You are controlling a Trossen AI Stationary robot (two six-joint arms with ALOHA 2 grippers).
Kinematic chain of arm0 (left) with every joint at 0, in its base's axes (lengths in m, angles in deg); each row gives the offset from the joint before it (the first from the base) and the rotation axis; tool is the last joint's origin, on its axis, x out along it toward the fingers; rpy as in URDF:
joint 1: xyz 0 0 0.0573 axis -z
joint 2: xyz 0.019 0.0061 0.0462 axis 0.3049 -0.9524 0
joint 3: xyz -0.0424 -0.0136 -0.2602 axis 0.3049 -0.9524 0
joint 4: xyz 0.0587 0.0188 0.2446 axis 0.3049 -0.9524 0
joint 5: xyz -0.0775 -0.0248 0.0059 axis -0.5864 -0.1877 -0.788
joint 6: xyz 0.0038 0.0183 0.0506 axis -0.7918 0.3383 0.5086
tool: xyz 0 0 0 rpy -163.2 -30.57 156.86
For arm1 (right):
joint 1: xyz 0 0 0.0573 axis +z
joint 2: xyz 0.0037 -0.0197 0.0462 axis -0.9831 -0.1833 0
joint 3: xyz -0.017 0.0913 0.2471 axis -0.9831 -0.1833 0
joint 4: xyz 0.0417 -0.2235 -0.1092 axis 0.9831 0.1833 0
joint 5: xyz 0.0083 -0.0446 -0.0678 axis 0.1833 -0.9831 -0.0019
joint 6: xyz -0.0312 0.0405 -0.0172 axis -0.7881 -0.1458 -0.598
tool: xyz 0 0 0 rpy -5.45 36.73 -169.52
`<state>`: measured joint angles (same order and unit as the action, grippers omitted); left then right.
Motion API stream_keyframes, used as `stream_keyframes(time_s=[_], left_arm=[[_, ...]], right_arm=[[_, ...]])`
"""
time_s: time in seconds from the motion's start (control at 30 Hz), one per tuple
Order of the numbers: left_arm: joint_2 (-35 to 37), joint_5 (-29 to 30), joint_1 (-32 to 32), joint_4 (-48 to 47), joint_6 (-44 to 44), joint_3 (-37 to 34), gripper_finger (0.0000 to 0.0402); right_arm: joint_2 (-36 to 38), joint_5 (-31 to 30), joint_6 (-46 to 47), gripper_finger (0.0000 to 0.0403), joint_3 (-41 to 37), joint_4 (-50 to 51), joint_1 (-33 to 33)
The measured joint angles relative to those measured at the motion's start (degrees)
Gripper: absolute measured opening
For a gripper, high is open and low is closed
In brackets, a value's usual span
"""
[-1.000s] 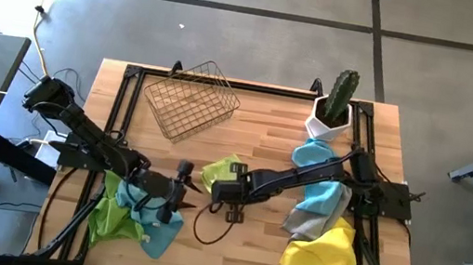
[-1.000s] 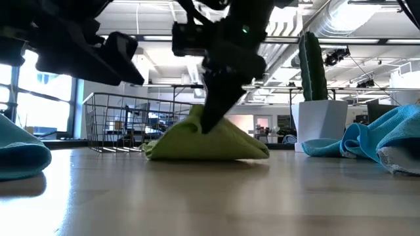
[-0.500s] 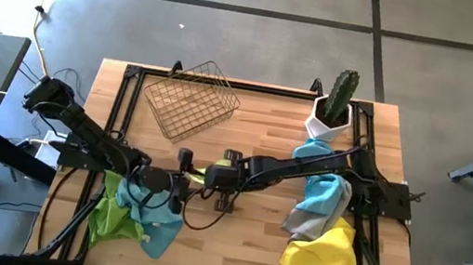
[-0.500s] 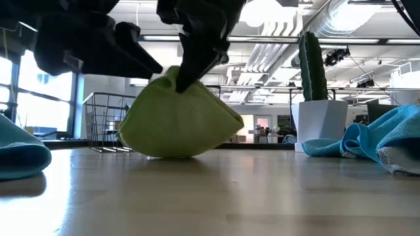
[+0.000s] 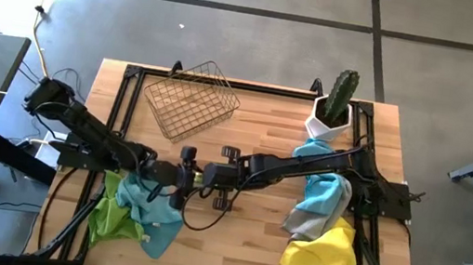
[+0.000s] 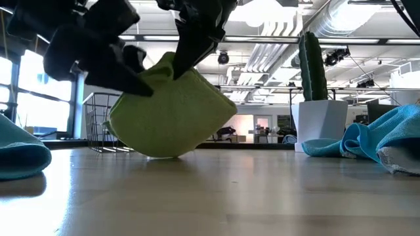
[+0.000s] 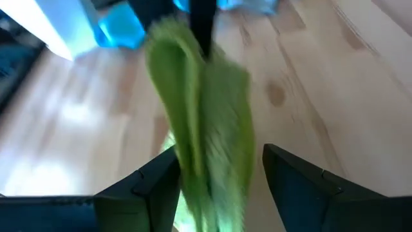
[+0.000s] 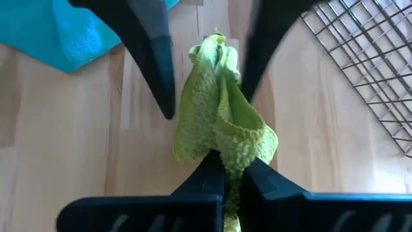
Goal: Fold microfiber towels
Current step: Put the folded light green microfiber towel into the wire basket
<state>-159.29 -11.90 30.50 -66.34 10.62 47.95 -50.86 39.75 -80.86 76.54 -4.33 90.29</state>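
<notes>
Hanging from the pinched-shut right gripper [image 8: 225, 174], a lime green towel [image 6: 172, 113] is held by its upper edge, its lowest fold touching the table [image 6: 262, 196]. The left gripper [image 7: 219, 171] is half open, the cloth lying between its fingers, unclamped; the towel's long axis runs downward from the right gripper.

A pale wooden table [image 5: 240, 236] with a black frame along its edges carried everything. At its back lay a wire basket [image 5: 191, 99] tipped at an angle, and in the back right corner a white pot with a cactus [image 5: 333, 107]. A heap of green and blue towels [image 5: 134, 216] lay at the front left, and blue, grey and yellow towels [image 5: 324, 223] ran down the right side
</notes>
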Motion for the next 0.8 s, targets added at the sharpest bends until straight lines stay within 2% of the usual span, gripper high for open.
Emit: stream_keyframes(time_s=[0.1, 0.33, 0.47, 0.63, 0.7, 0.8], left_arm=[[-1.21, -0.62, 0.00, -1.56, -1.36, -0.02, 0.0203], [-2.96, 4.67, -0.88, 2.84, -1.54, 0.04, 0.0187], [-2.98, 4.84, -1.14, 2.81, -1.57, 0.04, 0.0132], [-2.88, 4.77, -1.05, 3.13, -1.55, 0.04, 0.0022], [-2.64, 3.92, -1.07, 3.61, -1.54, 0.04, 0.0010], [-2.63, 3.49, -1.14, 3.01, -1.52, 0.83, 0.0017]], right_arm=[[0.00, 0.02, -0.24, 0.0000, 0.00, 0.15, 0.02], [0.00, 0.00, -1.01, 0.0000, 0.00, -0.07, 0.02], [0.00, 0.00, -0.97, 0.0000, 0.00, 0.29, 0.03], [0.00, 0.02, -1.21, 0.0000, 0.00, 0.75, 0.04], [0.02, 0.02, -0.72, 0.0004, 0.01, 0.92, 0.04], [0.02, 0.00, 0.51, 0.0026, 0.00, 1.31, 0.04]])
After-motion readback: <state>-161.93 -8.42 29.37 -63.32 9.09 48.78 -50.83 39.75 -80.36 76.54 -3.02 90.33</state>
